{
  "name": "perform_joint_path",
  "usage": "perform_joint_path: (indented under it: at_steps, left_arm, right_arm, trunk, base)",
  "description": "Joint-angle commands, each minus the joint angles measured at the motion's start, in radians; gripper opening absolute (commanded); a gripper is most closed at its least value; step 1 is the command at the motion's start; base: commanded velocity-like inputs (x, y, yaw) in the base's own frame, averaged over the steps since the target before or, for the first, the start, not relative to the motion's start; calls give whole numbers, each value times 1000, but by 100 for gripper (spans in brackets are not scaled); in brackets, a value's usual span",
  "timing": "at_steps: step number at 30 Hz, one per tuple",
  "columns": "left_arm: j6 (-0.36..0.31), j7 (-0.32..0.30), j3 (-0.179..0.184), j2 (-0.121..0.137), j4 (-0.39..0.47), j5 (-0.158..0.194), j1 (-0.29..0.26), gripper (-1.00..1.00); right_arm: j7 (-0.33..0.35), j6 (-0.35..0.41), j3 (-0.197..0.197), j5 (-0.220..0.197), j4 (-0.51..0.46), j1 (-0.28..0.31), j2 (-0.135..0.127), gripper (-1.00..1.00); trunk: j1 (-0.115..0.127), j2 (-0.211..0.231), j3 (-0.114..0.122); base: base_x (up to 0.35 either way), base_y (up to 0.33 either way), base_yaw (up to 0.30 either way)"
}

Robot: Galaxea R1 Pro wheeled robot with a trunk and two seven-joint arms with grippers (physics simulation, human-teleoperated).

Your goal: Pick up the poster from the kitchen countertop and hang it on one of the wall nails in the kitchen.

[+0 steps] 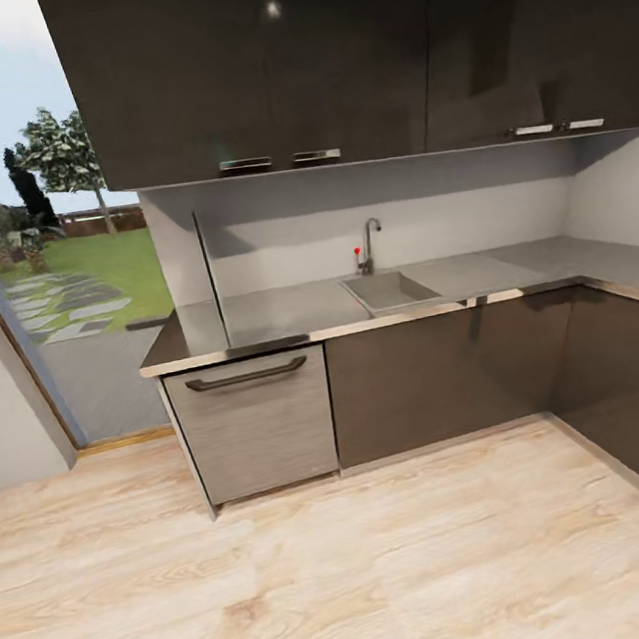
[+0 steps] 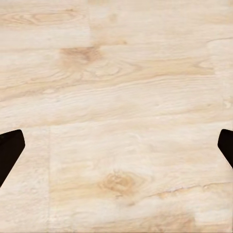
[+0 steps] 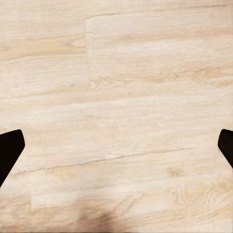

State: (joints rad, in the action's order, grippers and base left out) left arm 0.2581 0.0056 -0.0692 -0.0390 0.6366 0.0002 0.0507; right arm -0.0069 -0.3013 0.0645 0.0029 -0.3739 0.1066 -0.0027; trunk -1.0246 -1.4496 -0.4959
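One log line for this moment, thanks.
phase: approach | poster: edge-on, upright on countertop, left of sink | left fingers: open, over floor | right fingers: open, empty

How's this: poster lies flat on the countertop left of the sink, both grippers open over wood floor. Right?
No. Head view: the poster stands upright, edge-on, on the countertop left of the sink. Otherwise right: left gripper and right gripper open over the wood floor.

Bare floor (image 1: 393,572) (cabinets (image 1: 439,384) beyond)
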Motion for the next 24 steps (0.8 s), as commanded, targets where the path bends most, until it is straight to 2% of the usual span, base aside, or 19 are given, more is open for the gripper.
perform_joint_path:
  at_steps: [1,9,14,19,22,23,24]
  left_arm:
    - [1,1,-3,-1,2,0,1,100]
    - [1,1,-4,-1,2,0,1,100]
    - [2,-1,-3,-1,12,0,0,100]
    - [-3,-1,3,-3,129,2,0,100]
    - [-11,-3,3,-7,278,3,0,100]
    - [-76,-5,3,-21,451,3,0,100]
    - [-117,-5,4,-28,502,3,0,100]
  right_arm:
    - [-1,-3,3,0,1,1,0,100]
    - [-1,-3,3,0,1,1,0,100]
    - [2,-4,2,-1,0,1,-3,100]
    - [2,-7,-3,-5,-5,1,-12,100]
    - [1,-9,-7,-9,-10,1,-25,100]
    - [1,-10,-8,-12,-29,1,-42,100]
    - [1,-10,-9,-12,-38,1,-45,100]
  trunk:
    - [0,0,-1]
    - [0,0,-1]
    - [0,0,-1]
    - [0,0,-1]
    - [0,0,-1]
    - [0,0,-1]
    - [0,0,-1]
  base:
    - [235,-222,294]
    - [199,-184,294]
    - [47,-43,152]
    - [7,-6,22]
    - [2,-2,6]
    - [1,0,2]
    - [0,0,1]
